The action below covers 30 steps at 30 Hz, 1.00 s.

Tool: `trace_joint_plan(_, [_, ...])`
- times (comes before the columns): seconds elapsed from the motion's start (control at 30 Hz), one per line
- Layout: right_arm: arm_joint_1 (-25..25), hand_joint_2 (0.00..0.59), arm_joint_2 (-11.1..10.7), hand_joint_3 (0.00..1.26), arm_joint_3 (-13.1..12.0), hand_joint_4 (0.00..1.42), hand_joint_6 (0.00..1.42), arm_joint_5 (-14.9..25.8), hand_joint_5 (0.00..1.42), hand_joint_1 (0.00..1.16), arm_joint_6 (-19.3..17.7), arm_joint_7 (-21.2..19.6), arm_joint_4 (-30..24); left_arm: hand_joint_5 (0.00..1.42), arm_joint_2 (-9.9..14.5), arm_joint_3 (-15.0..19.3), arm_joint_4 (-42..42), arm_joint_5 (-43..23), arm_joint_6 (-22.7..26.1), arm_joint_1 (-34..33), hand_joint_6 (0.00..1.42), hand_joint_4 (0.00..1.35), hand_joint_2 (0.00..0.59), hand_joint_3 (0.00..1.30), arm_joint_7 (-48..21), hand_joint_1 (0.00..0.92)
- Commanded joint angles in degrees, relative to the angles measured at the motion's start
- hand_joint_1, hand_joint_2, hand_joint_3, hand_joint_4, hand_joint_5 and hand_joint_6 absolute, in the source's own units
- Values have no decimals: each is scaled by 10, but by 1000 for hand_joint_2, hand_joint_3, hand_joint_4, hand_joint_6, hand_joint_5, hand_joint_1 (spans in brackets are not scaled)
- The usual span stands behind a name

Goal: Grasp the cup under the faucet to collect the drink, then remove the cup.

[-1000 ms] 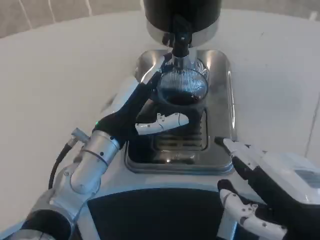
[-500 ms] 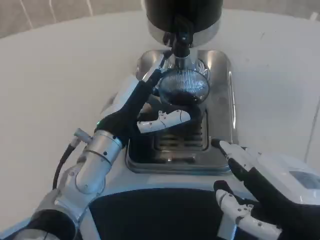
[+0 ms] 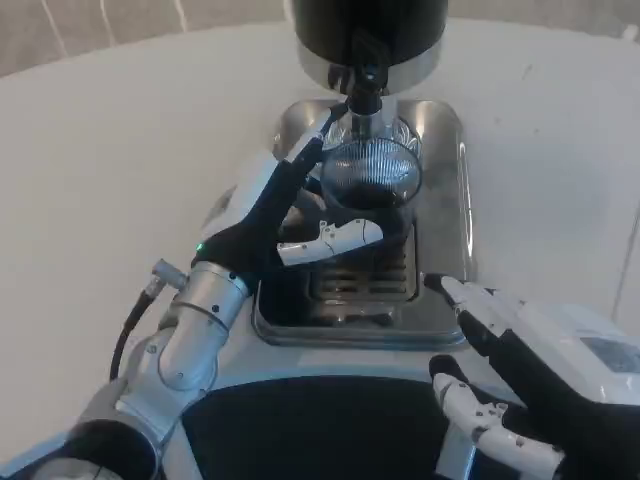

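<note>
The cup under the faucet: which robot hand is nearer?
Left. The left hand is closing around the cup; the right hand rests nearer the camera, beside the drip tray.

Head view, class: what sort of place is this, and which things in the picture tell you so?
Probably a drinks station on a test bench, not a real café. A black dispenser with a faucet stands over a steel drip tray on a plain white table, and the left hand is closing around a glass cup of dark drink under it.

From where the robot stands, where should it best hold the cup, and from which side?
Probably the cup's side wall, from the robot's left: it stands upright under the faucet, which blocks the top. The left hand is already closing there.
</note>
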Motion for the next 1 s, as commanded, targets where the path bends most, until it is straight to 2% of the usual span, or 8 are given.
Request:
trace_joint_plan(0.03, [5, 581, 3, 24, -3, 0, 0, -2, 0, 43, 0, -4, -2, 642, -4, -15, -2, 21, 14, 7, 825, 341, 74, 322, 3, 388])
trace_joint_plan(0.3, [7, 582, 6, 24, -5, 0, 0, -2, 0, 52, -1, -7, -1, 717, -3, -25, -14, 34, 26, 11, 922, 429, 82, 425, 34, 383])
trace_joint_plan(0.5, [7, 583, 9, 25, -7, 0, 0, -2, 0, 56, 2, -8, -1, 756, -2, -31, -19, 42, 34, 13, 956, 455, 82, 452, 46, 383])
trace_joint_plan(0.67, [12, 583, 11, 25, -11, 0, 0, 0, 0, 60, 4, -8, -8, 859, -3, -37, -30, 57, 44, 18, 1079, 553, 89, 540, 68, 410])
trace_joint_plan(1.0, [16, 586, 15, 28, -19, 0, 0, 4, 0, 73, 9, -7, -14, 1016, -13, -20, -38, 48, 38, 29, 1198, 715, 95, 688, 89, 444])
